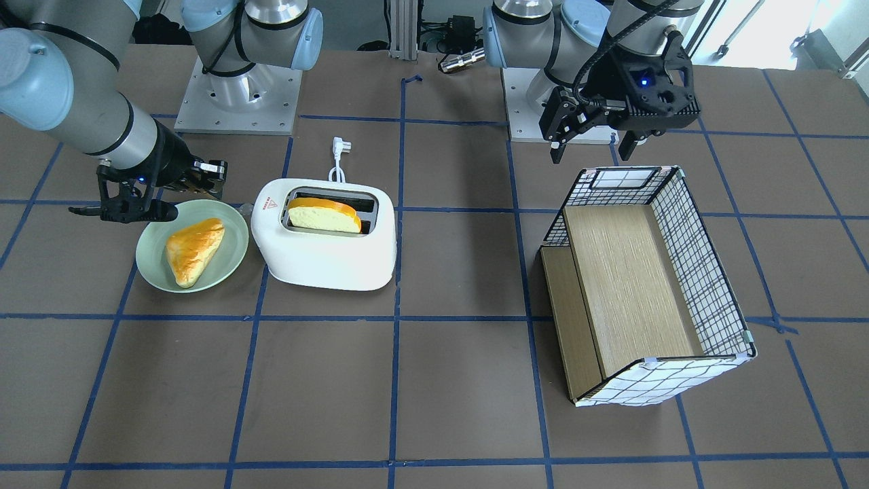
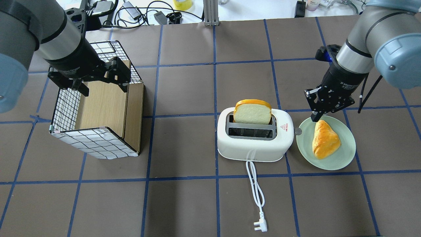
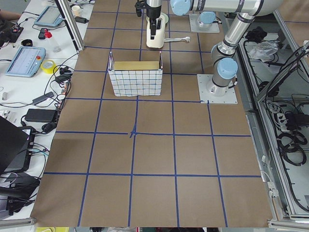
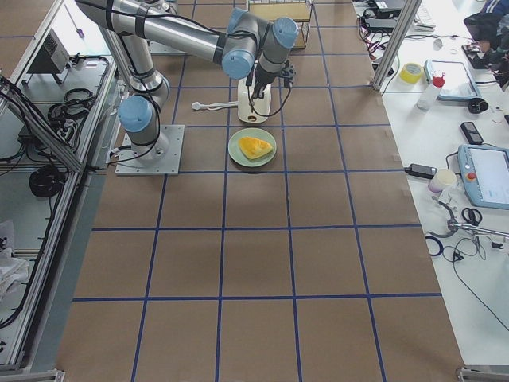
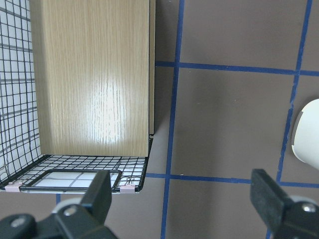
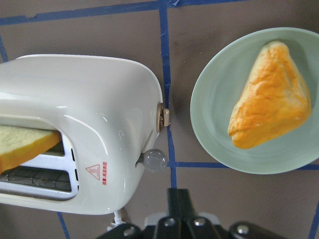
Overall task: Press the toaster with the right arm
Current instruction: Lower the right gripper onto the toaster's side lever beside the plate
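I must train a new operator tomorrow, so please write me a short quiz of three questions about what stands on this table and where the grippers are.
1. True or false: the plug of the toaster lies loose on the table.
2. What lies on the green plate? A) a triangular pastry B) a bread slice C) a spoon
3. Which gripper hangs above the wire basket, and are its jaws open or shut?
Key: 1 true. 2 A. 3 the left gripper, open.
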Robot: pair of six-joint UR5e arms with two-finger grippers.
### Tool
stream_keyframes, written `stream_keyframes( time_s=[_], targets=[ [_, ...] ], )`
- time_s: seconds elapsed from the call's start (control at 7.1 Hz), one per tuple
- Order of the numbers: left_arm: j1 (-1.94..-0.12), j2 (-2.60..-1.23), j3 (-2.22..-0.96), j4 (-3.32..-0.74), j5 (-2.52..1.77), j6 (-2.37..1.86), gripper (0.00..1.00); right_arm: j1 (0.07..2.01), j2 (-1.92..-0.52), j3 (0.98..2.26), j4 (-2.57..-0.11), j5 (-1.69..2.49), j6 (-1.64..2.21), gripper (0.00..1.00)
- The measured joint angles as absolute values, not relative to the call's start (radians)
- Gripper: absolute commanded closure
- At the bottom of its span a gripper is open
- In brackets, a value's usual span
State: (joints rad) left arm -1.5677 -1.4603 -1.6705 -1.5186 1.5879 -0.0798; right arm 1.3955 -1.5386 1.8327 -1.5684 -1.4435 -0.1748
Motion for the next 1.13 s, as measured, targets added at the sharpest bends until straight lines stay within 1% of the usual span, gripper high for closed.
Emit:
stream_keyframes(
  time_s=[0.42,0.7,1.13],
  targets=[
    [-1.568,-1.46,-1.67,-1.519,1.589,-0.08,0.0,1.338,-1.538,1.907,-1.642,-1.356,-0.269,1.0],
    [-1.568,-1.46,-1.67,-1.519,1.588,-0.08,0.0,1.325,-1.555,1.928,-1.652,-1.33,-0.237,1.0],
    [-1.568,-1.46,-1.67,-1.519,1.588,-0.08,0.0,1.325,-1.613,2.015,-1.754,-1.324,-0.141,1.0]
  ],
)
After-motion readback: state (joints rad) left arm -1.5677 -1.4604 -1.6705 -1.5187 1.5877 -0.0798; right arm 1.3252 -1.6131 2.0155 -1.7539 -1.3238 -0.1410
